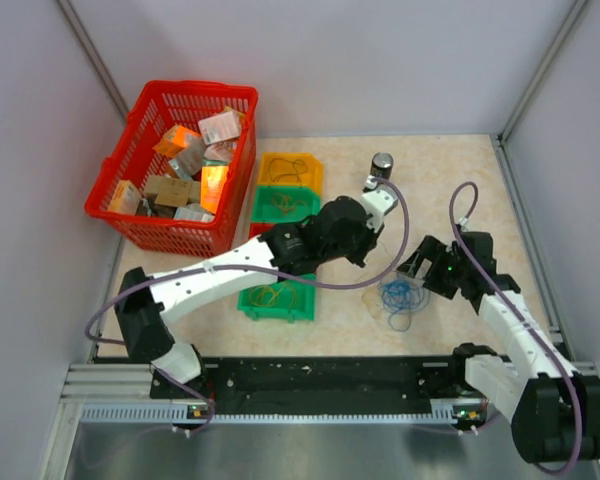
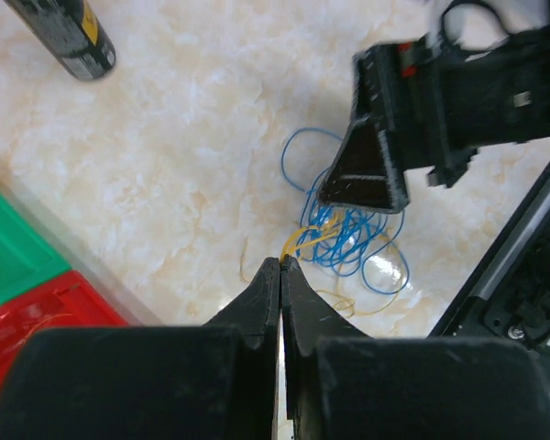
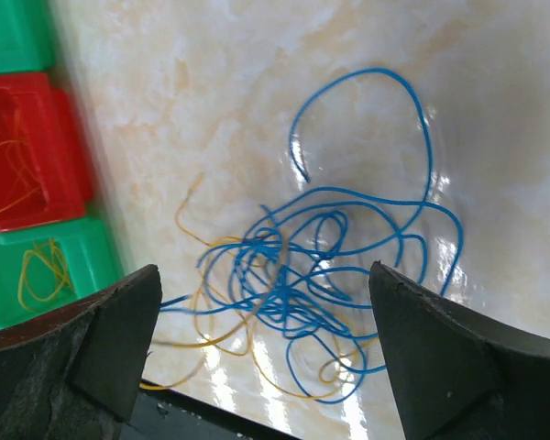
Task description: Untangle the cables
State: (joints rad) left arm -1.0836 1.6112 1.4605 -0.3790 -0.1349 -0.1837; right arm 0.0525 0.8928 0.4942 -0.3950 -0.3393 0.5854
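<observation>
The cables [image 1: 400, 297] lie as one loose tangle of blue and orange loops on the marble tabletop, between the two arms. My left gripper [image 1: 368, 252] is raised high above the table, to the left of the tangle. In the left wrist view its jaws [image 2: 281, 261] are pressed together with an orange strand [image 2: 304, 240] coming out of the tips. My right gripper [image 1: 420, 272] hovers over the right side of the tangle. In the right wrist view it [image 3: 264, 270] stands wide open above the blue loops [image 3: 321, 275], holding nothing. One of its fingers [image 2: 362, 174] hangs just above the cables [image 2: 348, 238].
A black can [image 1: 381, 165] stands behind the arms. To the left is a row of small bins, yellow [image 1: 290, 170], green [image 1: 285, 205], red and green [image 1: 280, 298], with thin wires in them. A red basket [image 1: 135, 215] of boxes sits far left. The arms' base rail [image 1: 330, 385] runs along the near edge.
</observation>
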